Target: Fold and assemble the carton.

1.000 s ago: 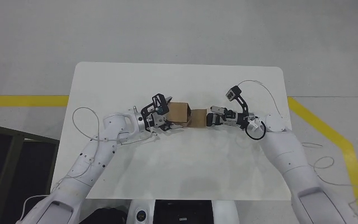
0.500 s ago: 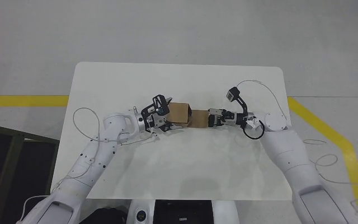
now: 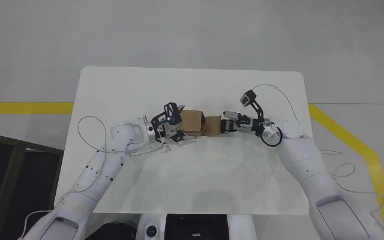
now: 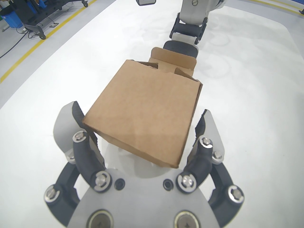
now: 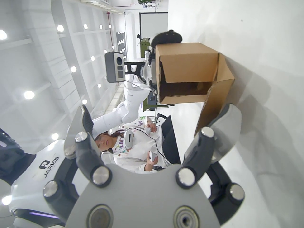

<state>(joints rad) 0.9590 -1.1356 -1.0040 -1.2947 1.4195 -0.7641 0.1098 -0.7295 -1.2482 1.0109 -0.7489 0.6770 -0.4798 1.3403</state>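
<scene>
Black-padded left gripper (image 4: 140, 113) is sitting released around the near end of the carton (image 3: 192, 121), lying mid-frame on the white table (image 3: 192, 84). Past it, right gripper (image 5: 156, 110) is gaping wide too, one finger by the open flap (image 5: 216, 96).

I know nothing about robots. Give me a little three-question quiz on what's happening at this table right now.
1. True or false: the carton lies between the left gripper and the right gripper.
2. The carton's open end faces: A the left gripper, B the right gripper, C straight up.
3. Fill in: the table is coloured ___.
Key: 1 true; 2 B; 3 white.
</scene>
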